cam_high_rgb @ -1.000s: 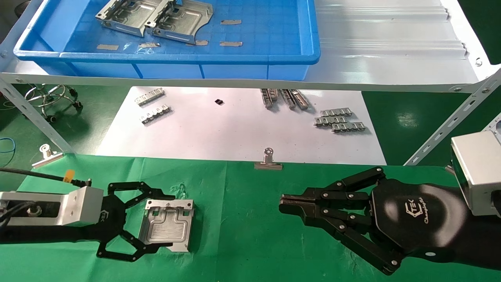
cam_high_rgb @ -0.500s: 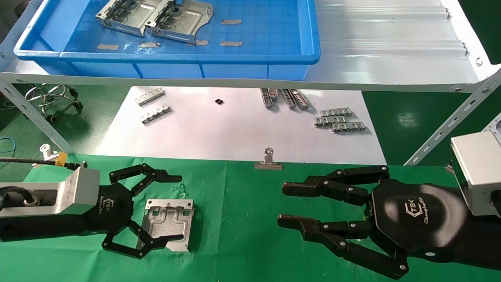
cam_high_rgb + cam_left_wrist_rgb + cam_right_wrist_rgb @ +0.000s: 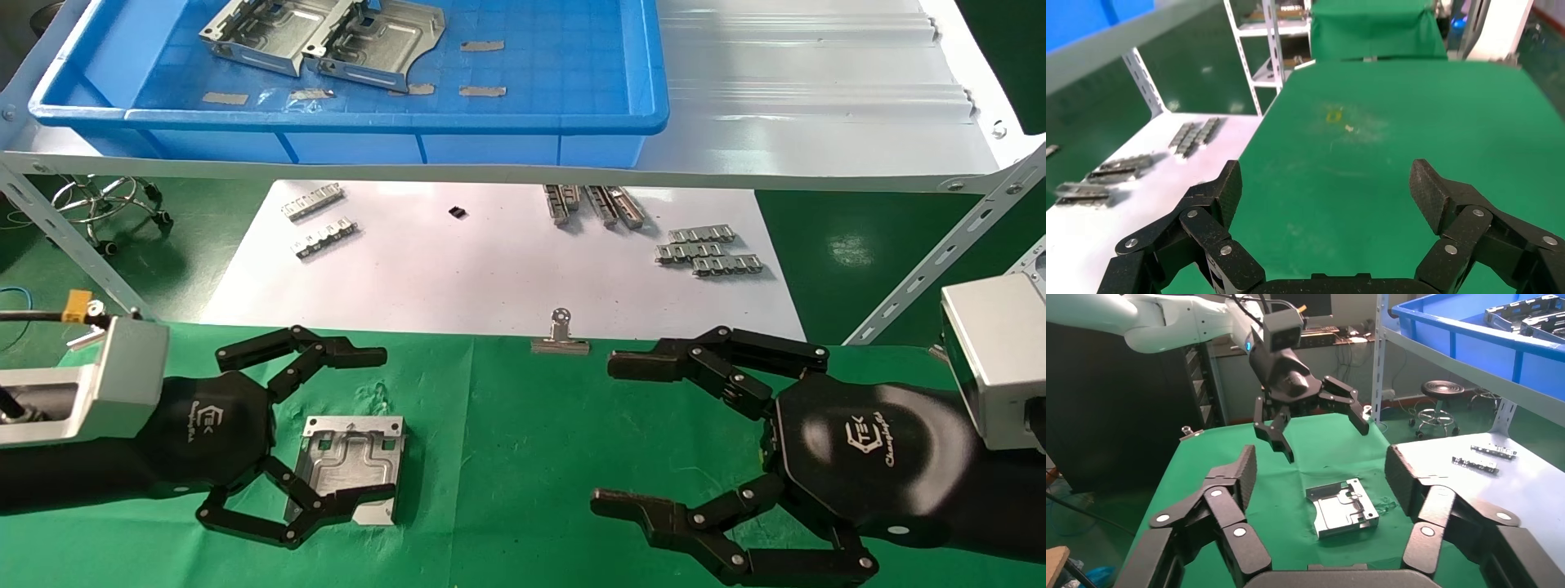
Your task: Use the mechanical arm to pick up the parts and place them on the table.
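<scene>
Left gripper point(image 3: 372, 425): wide, empty, raised above a part point(image 3: 350, 468) lying flat on the green counter point(image 3: 507, 457). Right gripper point(image 3: 617, 433): wide, empty, well apart, facing that part. Two parts point(image 3: 327, 37) in the blue bin point(image 3: 572, 114) on the shelf, beyond both; left arm nearer.

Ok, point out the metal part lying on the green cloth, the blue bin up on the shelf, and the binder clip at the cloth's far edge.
metal part point(image 3: 350, 469): head view, on its flat stamped face.
blue bin point(image 3: 351, 118): head view, on its near rim.
binder clip point(image 3: 560, 345): head view, on its silver body.
</scene>
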You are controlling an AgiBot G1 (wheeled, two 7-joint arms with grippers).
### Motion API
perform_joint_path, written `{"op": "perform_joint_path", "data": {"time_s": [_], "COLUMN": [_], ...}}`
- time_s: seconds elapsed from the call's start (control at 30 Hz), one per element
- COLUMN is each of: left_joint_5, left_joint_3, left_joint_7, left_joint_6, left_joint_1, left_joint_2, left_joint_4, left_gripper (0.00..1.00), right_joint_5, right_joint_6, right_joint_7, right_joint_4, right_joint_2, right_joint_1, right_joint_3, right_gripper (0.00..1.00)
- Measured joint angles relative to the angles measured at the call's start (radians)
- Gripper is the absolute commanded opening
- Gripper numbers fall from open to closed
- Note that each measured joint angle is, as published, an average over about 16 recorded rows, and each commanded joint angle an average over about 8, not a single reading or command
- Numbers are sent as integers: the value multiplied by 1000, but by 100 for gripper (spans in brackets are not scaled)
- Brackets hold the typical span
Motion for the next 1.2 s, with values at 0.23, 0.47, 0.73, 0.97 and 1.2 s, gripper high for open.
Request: {"op": "perform_joint_path", "data": {"time_s": [0.23, 0.47, 0.73, 0.97, 1.2], "left_joint_5": [-30, -61, -91, -105, -107], "left_joint_3": [-75, -149, -224, -256, -257], "left_joint_7": [-104, -208, -308, -348, -349], "left_joint_6": [-8, -17, -24, -28, -28], "left_joint_1": [59, 118, 176, 202, 204], "left_joint_2": [-21, -42, -63, -73, -73], "left_joint_4": [-100, -200, -300, -343, -345], "left_gripper": [100, 100, 100, 100, 100], "right_joint_5": [0, 0, 0, 0, 0], "right_joint_6": [0, 0, 0, 0, 0], "right_joint_7": [0, 0, 0, 0, 0], "right_joint_4": [0, 0, 0, 0, 0], "right_joint_2": [0, 0, 0, 0, 0], "right_joint_1": [0, 0, 0, 0, 0], "right_joint_3": [0, 0, 0, 0, 0], "right_gripper": [100, 100, 100, 100, 100]}}
